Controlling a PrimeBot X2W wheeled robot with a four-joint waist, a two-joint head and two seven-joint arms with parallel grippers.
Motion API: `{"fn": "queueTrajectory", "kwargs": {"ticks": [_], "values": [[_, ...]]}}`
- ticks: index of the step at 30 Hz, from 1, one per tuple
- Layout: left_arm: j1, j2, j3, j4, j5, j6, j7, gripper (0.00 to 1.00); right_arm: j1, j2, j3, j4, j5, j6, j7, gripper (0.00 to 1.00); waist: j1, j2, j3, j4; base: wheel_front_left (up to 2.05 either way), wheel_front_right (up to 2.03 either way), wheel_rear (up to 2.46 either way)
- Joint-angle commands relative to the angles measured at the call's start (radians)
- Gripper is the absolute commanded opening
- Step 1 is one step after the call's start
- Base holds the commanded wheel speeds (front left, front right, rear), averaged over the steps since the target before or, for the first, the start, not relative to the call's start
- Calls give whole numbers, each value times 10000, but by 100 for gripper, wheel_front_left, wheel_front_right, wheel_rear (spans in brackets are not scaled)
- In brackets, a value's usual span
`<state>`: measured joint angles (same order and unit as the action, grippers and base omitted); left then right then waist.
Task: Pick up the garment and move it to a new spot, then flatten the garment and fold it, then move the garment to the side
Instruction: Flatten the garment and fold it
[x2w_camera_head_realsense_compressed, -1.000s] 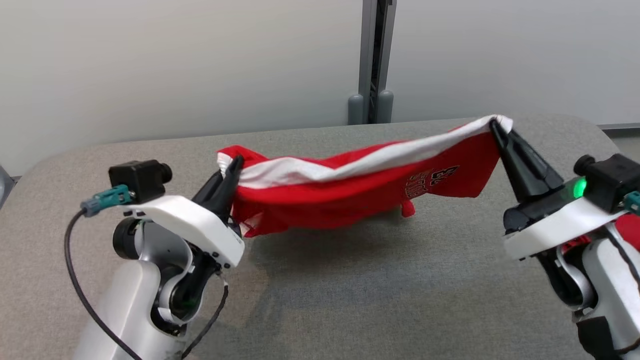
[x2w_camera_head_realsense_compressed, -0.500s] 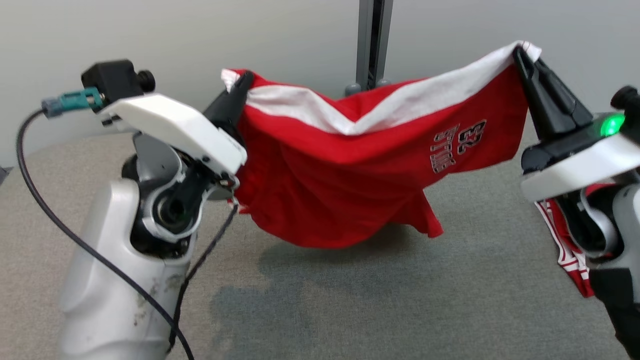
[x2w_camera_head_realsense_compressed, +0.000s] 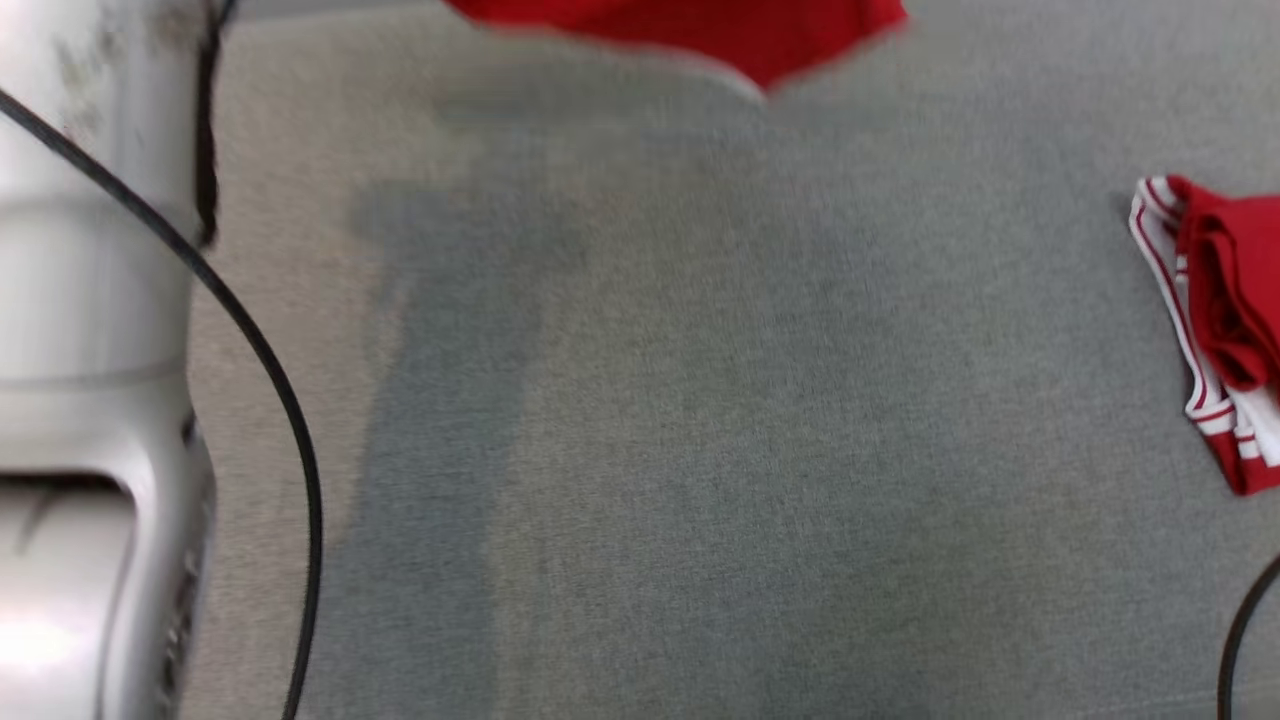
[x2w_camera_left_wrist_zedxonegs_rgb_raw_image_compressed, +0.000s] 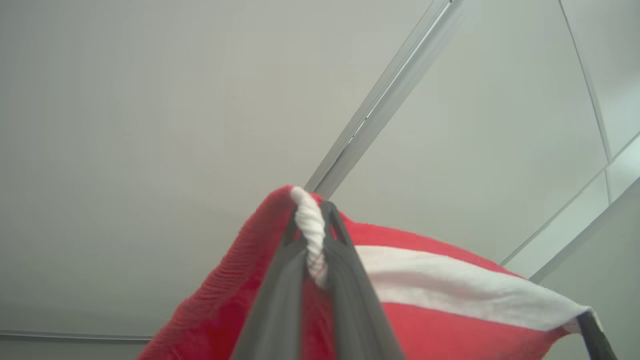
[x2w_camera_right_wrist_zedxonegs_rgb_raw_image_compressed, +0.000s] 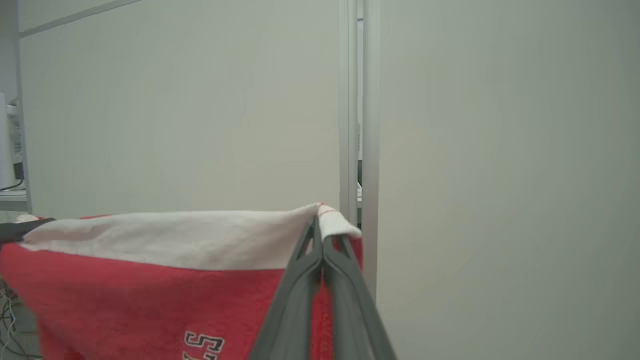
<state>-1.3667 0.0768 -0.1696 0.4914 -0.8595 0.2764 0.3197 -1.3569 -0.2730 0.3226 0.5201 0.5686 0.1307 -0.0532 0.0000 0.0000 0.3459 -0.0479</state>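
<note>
The garment (x2w_camera_head_realsense_compressed: 700, 30) is red with a white band and dark lettering, and only its lower hem shows at the top of the head view, hanging above the grey table (x2w_camera_head_realsense_compressed: 700, 400). In the left wrist view my left gripper (x2w_camera_left_wrist_zedxonegs_rgb_raw_image_compressed: 311, 220) is shut on one bunched corner of the white band (x2w_camera_left_wrist_zedxonegs_rgb_raw_image_compressed: 450, 285). My right gripper (x2w_camera_right_wrist_zedxonegs_rgb_raw_image_compressed: 318, 225) is shut on the other corner in its own view, and the band (x2w_camera_right_wrist_zedxonegs_rgb_raw_image_compressed: 150, 235) stretches between the two grippers. The cloth (x2w_camera_right_wrist_zedxonegs_rgb_raw_image_compressed: 150, 300) hangs down below them in front of a pale wall.
A second red and white striped garment (x2w_camera_head_realsense_compressed: 1220, 310) lies folded at the table's right edge. My pale left forearm (x2w_camera_head_realsense_compressed: 80, 300) and its black cable (x2w_camera_head_realsense_compressed: 270, 380) fill the left side. A grey post (x2w_camera_right_wrist_zedxonegs_rgb_raw_image_compressed: 360, 125) stands against the wall behind.
Both grippers have raised the garment off the table and pulled its band tauter. The head camera has tipped down, so the picture now looks at the tabletop.
</note>
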Motion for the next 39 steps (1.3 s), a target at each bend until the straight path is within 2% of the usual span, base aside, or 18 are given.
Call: {"fn": "queueTrajectory", "kwargs": {"ticks": [1, 4, 7, 9, 15, 19, 25, 29, 39], "values": [[-726, -30, 97, 489, 80, -165, -521, 0, -681, 77, 0, 418, -235, -1, -490, 0, 0, 0, 908, -420, 0, 0, 0], [-1612, -95, 136, 1677, 178, -619, -1555, 0, -1335, 386, 58, 1540, -559, -3, -1516, 0, 0, 0, 1136, -469, 0, 0, 0], [-2231, -135, 32, 2592, 158, -1135, -2329, 0, -1764, 651, 91, 2197, -674, -3, -2007, 0, 0, 0, 1456, -451, 0, 0, 0], [-2490, -175, -46, 3108, 67, -1411, -2624, 0, -1778, 733, 388, 2188, -747, -3, -2103, 0, 0, 0, 1855, -390, 0, 0, 0], [-2236, -202, -791, 4581, 451, -2381, -3338, 0, -705, 373, 1679, 1909, -685, -4, -2126, 0, 0, 0, 2853, -211, 0, 0, 0], [-1866, -220, -920, 5488, 484, -2720, -3681, 0, -91, 243, 2373, 2006, -421, -4, -2127, 0, 0, 0, 3267, -128, 0, 0, 0], [-1174, -101, -1450, 6578, 839, -3314, -3729, 0, 602, -122, 3258, 2105, 166, -4, -2131, 0, 0, 0, 3137, 90, 0, 0, 0], [-688, 147, -1954, 7208, 1250, -3479, -3619, 0, 1022, -299, 3776, 2170, 577, -4, -2131, 0, 0, 0, 2797, 197, 0, 0, 0], [615, 655, -3206, 7742, 2026, -3963, -2434, 0, 1905, -523, 5301, 2867, 1688, -4, -2132, 0, 0, 0, 1677, 301, 0, 0, 0]]}}
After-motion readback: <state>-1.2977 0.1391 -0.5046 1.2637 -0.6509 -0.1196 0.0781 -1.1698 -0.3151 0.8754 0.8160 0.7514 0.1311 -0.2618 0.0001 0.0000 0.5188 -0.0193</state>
